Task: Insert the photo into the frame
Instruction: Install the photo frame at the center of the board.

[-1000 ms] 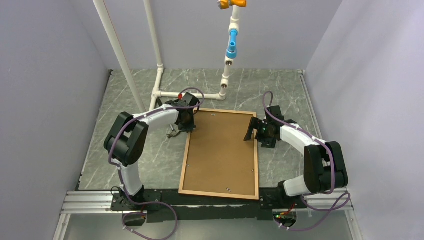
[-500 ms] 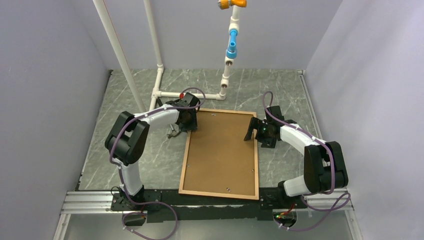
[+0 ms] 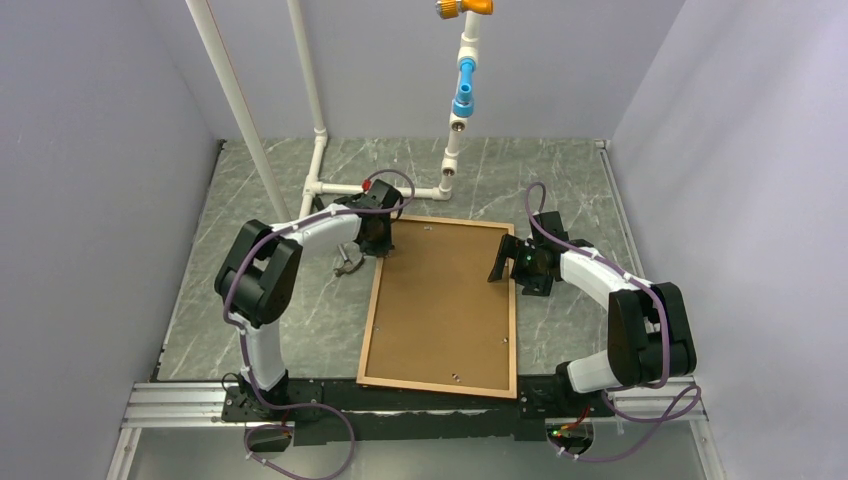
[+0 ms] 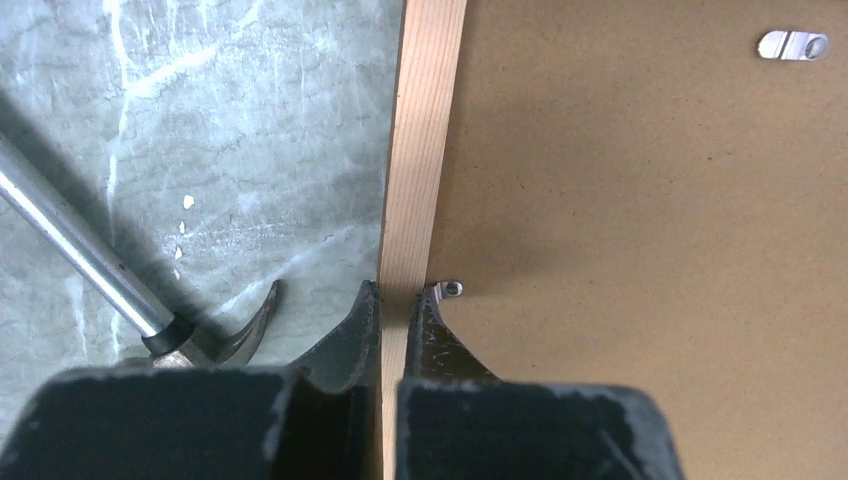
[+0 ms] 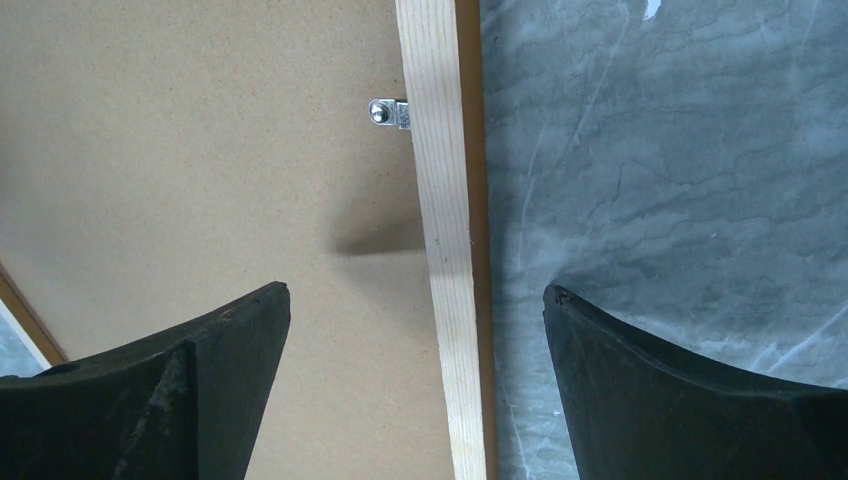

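Left hand (image 3: 383, 248) is pinching the far left rail of the frame (image 3: 368, 330), which is lying flat on the surface (image 3: 560, 180), brown backing board (image 3: 440, 310) upward; the right hand (image 3: 512, 272) is hanging wide open over the right rail. Left wrist: fingers (image 4: 360, 325) are squeezing that rail. Right wrist: fingers (image 5: 200, 380) are straddling the rail, not touching.

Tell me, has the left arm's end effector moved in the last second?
Yes, slightly. The left end effector has shifted toward the white pipe that lies beyond the far rail of the frame.
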